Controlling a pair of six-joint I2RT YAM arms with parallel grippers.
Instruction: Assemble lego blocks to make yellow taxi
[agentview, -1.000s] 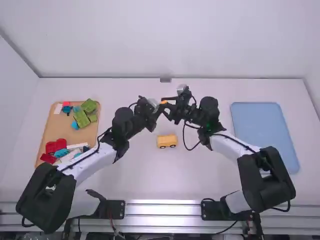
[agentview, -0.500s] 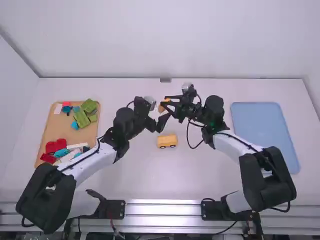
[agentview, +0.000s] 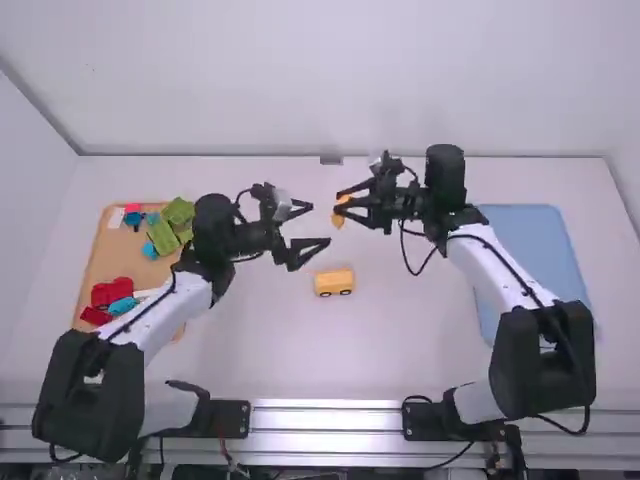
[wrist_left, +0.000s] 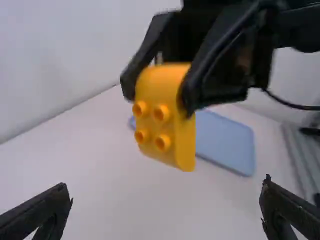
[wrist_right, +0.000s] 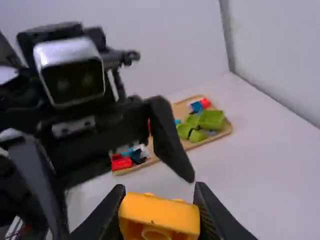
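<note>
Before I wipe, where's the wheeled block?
In the high view, the wheeled block sits near the middle of the table, toward the robot from the left gripper.

Bright and white in the high view, with even light on the table (agentview: 400, 350) around the block (agentview: 340, 212). Shiny on the rail (agentview: 325, 406), well apart from the block. Fuzzy in the left wrist view on the blue tray (wrist_left: 225, 142) behind the block. Dimmer in the right wrist view, and fuzzy on the wood tray (wrist_right: 212, 141) beyond the block.

There are two arms (agentview: 150, 322), two hands (agentview: 319, 224), two trays (agentview: 535, 232), one yellow car (agentview: 333, 278), one yellow block (wrist_left: 185, 140).
</note>
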